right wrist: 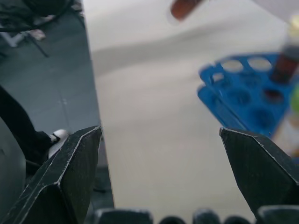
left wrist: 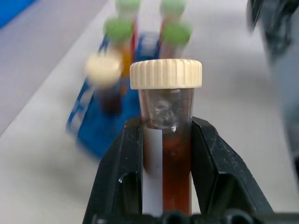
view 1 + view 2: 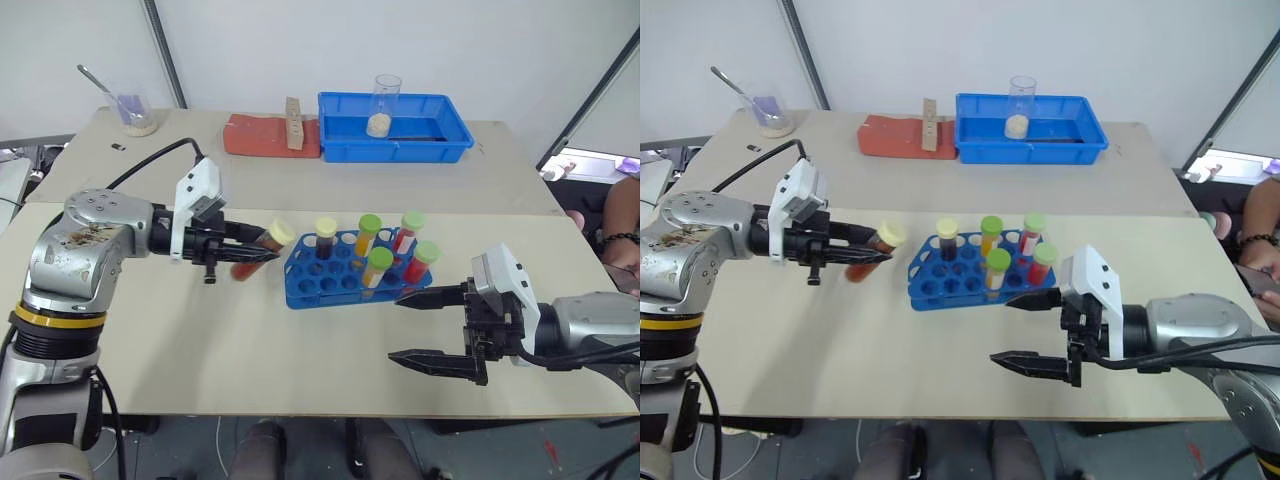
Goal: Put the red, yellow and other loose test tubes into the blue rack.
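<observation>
Five capped tubes already stand in the blue rack (image 3: 345,272); left tool (image 3: 262,248) clenched on a cream-capped tube (image 3: 268,243) just beside the rack, not yet slotted; right tool (image 3: 433,329) released, near the rack.

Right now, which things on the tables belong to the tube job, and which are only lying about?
Job:
- blue rack
- cream-capped tube in the left gripper
- right gripper, open

Lying about:
- blue tray
- red block
- beaker with spoon
</observation>
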Robot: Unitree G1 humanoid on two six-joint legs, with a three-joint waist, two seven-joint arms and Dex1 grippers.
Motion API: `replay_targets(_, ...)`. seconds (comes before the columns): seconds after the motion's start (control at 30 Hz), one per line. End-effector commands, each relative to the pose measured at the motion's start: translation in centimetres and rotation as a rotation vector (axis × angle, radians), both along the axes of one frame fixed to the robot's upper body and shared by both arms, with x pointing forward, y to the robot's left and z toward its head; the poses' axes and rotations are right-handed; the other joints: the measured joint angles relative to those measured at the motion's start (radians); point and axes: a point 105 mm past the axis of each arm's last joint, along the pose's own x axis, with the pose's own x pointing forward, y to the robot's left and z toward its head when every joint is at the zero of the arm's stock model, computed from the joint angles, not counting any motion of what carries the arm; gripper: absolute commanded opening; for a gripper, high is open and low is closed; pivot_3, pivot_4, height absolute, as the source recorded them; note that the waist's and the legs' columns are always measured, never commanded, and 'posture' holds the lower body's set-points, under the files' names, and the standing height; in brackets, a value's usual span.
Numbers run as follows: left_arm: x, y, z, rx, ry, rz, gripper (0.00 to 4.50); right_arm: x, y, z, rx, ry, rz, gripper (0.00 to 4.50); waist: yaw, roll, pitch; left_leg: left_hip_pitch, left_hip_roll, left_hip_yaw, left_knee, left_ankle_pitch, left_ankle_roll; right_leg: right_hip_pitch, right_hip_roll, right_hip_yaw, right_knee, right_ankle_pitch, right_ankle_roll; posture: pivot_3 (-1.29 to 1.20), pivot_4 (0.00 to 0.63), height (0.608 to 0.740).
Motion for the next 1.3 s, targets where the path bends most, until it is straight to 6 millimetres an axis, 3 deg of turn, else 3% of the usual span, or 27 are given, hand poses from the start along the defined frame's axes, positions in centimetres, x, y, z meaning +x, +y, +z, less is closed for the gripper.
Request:
replay_targets(0.03,-0.5,-3.2,-0.2,-0.142,-0.053,0.017,0.90,-0.2,-0.1,0.7,-0.030,-0.082,-0.008,4.46,-0.003,0.000,0.000,0.001,0.000,0.000,0.000,0.000,0.000,0.001,0.000,0.000,0.000,0.000,0.000,0.00,0.150,0.740)
replay_targets(0.3,0.8,-6.6,-3.1,-0.266,-0.120,0.096,0.90,-0.4,0.1,0.7,-0.035,-0.095,-0.006,4.46,-0.003,0.000,0.000,0.005,0.000,-0.001,-0.001,0.000,0.000,0.002,0.002,0.001,0.001,0.001,-0.002,0.00,0.150,0.740)
replay_targets(0.57,2.1,-7.0,-4.6,-0.313,-0.131,0.168,0.90,-0.4,0.0,0.9,-0.029,-0.095,-0.016,4.46,-0.002,0.000,0.000,0.004,0.000,-0.001,0.000,0.000,0.000,0.003,0.002,0.001,-0.001,0.001,-0.002,0.00,0.150,0.740)
replay_targets(1.07,2.6,-8.7,-5.0,-0.345,-0.132,0.183,0.90,-0.3,0.1,0.8,-0.023,-0.095,-0.027,4.46,-0.002,0.000,0.000,0.004,0.000,-0.001,0.000,0.000,0.000,0.003,0.002,0.001,-0.001,0.001,-0.001,0.00,0.150,0.740)
replay_targets(1.3,2.8,-8.6,-5.5,-0.347,-0.122,0.200,0.90,-0.3,0.1,0.8,-0.019,-0.097,-0.034,4.46,-0.002,0.000,0.000,0.004,0.000,-0.001,0.000,0.000,0.000,0.003,0.002,0.001,-0.001,0.001,-0.001,0.00,0.150,0.740)
